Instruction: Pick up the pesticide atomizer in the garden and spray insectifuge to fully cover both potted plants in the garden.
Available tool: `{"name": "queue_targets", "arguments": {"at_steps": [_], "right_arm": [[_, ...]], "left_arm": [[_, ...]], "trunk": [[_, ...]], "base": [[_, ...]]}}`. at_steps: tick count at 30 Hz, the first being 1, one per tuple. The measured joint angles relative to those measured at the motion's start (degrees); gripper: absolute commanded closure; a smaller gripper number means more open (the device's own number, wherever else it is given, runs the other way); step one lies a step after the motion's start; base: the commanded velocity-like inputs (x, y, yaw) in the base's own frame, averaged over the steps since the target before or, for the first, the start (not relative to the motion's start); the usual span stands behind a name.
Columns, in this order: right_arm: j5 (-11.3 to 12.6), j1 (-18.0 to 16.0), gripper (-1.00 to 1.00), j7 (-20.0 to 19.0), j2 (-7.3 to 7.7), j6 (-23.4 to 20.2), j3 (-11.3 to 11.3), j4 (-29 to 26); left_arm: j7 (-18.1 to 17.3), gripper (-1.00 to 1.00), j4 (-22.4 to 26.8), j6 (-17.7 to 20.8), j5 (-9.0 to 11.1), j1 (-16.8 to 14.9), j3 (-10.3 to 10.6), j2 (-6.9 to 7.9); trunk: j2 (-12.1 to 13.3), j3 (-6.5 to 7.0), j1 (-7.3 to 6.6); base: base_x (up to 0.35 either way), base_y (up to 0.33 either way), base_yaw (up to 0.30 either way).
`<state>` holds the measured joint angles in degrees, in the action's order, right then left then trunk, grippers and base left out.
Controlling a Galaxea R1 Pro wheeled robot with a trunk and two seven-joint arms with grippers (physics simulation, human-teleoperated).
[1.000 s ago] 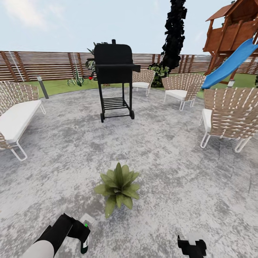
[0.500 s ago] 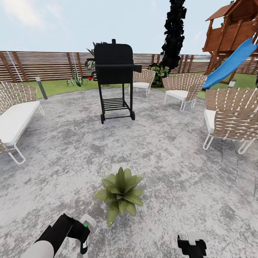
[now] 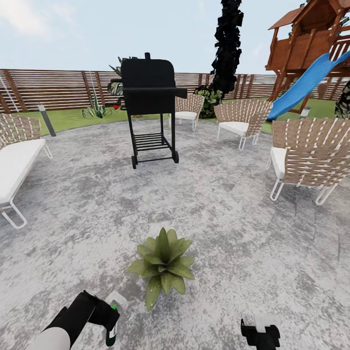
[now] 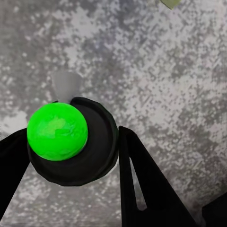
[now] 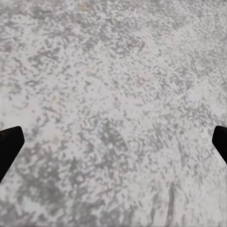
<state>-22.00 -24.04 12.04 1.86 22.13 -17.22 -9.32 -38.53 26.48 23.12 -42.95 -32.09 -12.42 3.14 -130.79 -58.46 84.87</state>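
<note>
Left gripper (image 4: 71,156): I'm clamping the spray bottle (image 3: 112,324) between both fingers.
Spray bottle: dark body, white head, green mark; I'm holding it low, near the potted plant (image 3: 163,263).
Potted plant: sitting on grey paving (image 3: 233,218), leaves plain green.
Right gripper (image 3: 260,333): I'm keeping it spread wide, empty.

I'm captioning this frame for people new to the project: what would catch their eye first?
Probably the tall black grill, standing upright on the grey paved circle straight ahead, with woven chairs ringed around it. Nearer the robot, a low green potted plant sits on the paving. Just short of it, to the left, the left gripper holds the pesticide atomizer; in the left wrist view its bright green mark glows between the black fingers.
</note>
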Motion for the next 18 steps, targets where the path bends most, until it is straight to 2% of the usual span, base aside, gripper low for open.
{"name": "queue_targets", "arguments": {"at_steps": [4,6,8,9,10,11,14,18], "right_arm": [[-0.2,0.0,-1.0,-0.3,0.04,0.0,0.0,0.0],[-0.3,0.0,-1.0,-0.3,0.08,0.0,0.1,0.0],[-0.4,0.0,-1.0,-0.4,0.09,0.1,0.1,0.0],[-0.4,0.0,-1.0,-0.3,0.09,0.1,0.1,0.0],[-0.4,0.0,-1.0,-0.3,0.25,0.0,0.1,0.0],[-0.4,0.0,-1.0,-0.3,0.3,0.0,0.1,0.0],[-0.4,0.0,-1.0,-0.3,0.34,0.0,0.1,0.0],[-0.4,0.0,-1.0,-0.3,0.35,0.0,0.1,0.1]], "left_arm": [[-0.5,1.0,0.0,-0.1,-0.1,-0.4,0.0,0.41],[-1.3,1.0,0.1,-0.1,-0.1,-1.5,0.0,2.04],[-5.3,1.0,0.1,-0.2,-0.5,-3.7,0.0,3.89],[-6.9,1.0,0.1,-0.2,-1.3,-4.3,0.1,4.34],[-12.8,1.0,0.1,-0.1,-9.2,-6.9,0.0,4.55],[-13.8,1.0,0.1,0.6,-11.5,-7.6,-0.1,4.26],[-14.6,1.0,0.5,4.1,-13.7,-8.2,-0.1,3.3],[-15.2,1.0,2.5,5.3,-14.1,-8.5,-0.1,2.23]], "trunk": [[0.0,0.0,0.0],[0.0,0.0,0.0],[0.0,0.01,0.0],[0.0,0.0,0.0],[0.0,0.01,0.0],[0.0,0.0,0.0],[0.0,0.0,0.0],[0.0,0.0,0.0]], "base": [[0.0,0.004,0.0],[0.0,0.0,0.0],[0.0,0.0,0.0],[0.0,0.0,0.0],[0.0,0.0,0.0],[0.0,0.0,0.0],[0.0,0.0,0.0],[0.0,0.0,0.0]]}}
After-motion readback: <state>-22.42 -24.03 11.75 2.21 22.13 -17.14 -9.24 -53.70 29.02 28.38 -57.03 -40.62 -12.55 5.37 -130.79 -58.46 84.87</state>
